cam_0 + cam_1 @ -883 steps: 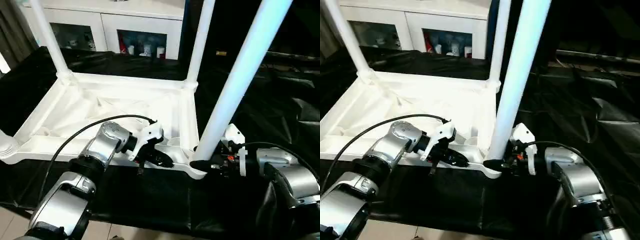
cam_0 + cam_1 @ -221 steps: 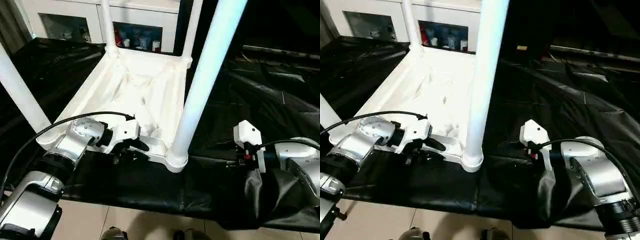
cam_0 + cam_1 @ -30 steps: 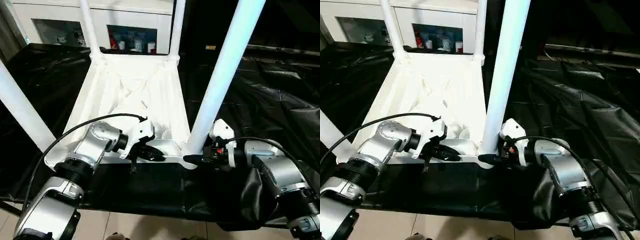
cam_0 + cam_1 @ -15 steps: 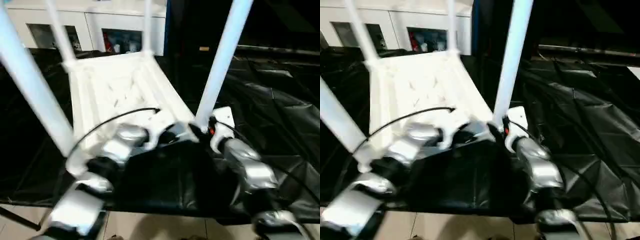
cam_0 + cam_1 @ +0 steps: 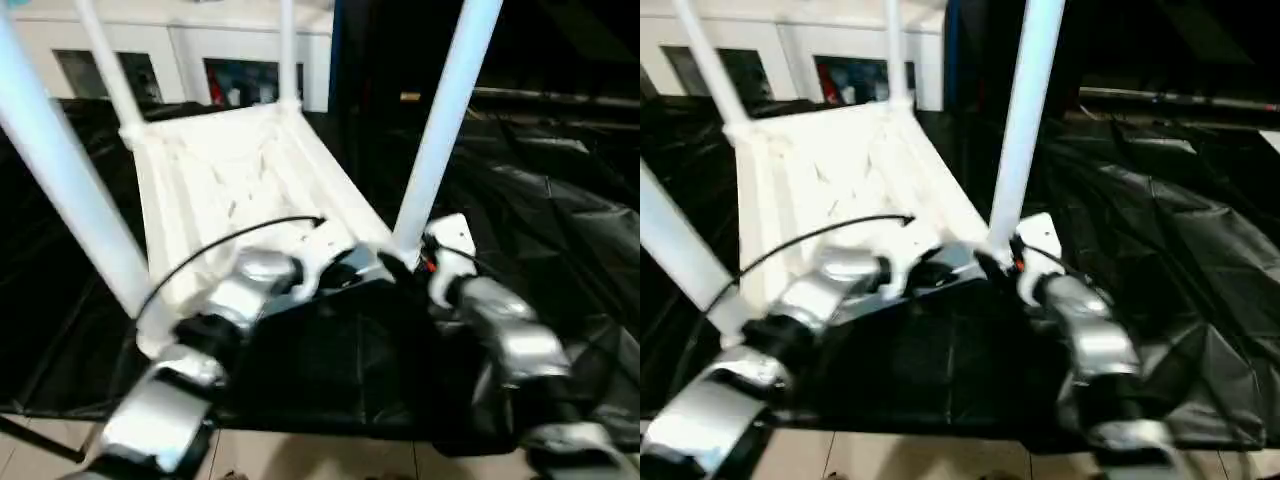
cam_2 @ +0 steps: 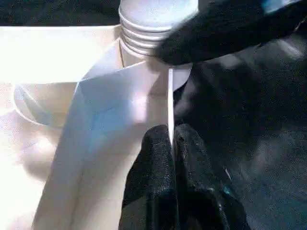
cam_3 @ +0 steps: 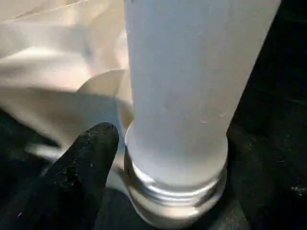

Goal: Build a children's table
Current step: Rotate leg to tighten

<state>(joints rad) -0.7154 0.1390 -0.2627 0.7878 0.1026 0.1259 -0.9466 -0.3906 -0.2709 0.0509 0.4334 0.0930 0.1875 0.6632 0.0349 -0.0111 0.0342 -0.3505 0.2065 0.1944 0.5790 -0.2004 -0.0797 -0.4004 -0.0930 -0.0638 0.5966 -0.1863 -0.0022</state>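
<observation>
Kids' table (image 5: 230, 190) lies upside down on black sheet (image 5: 560, 230), ribbed underside up, running from centre toward 11 o'clock in head view. All 4 legs look seated in corner sockets & stand upright: near-left leg (image 5: 70, 180) at 9 o'clock, near-right leg (image 5: 445, 120) at 1 o'clock, far-left leg (image 5: 105, 65) & far-right leg (image 5: 287, 50) at 11–12 o'clock.

Left gripper (image 6: 171, 143): fingers pinched narrow on thin rim wall of top, just beside near-right socket. Right gripper (image 7: 158, 158) sits at base of near-right leg; one finger (image 7: 88, 158) visible next to the threaded collar (image 7: 177, 191), w/ jaws apparently wide around it, but grip can't be confirmed.

Progress, judged: assembly nearly done. Left to do: prob. final seating of that leg, then flip table upright.
</observation>
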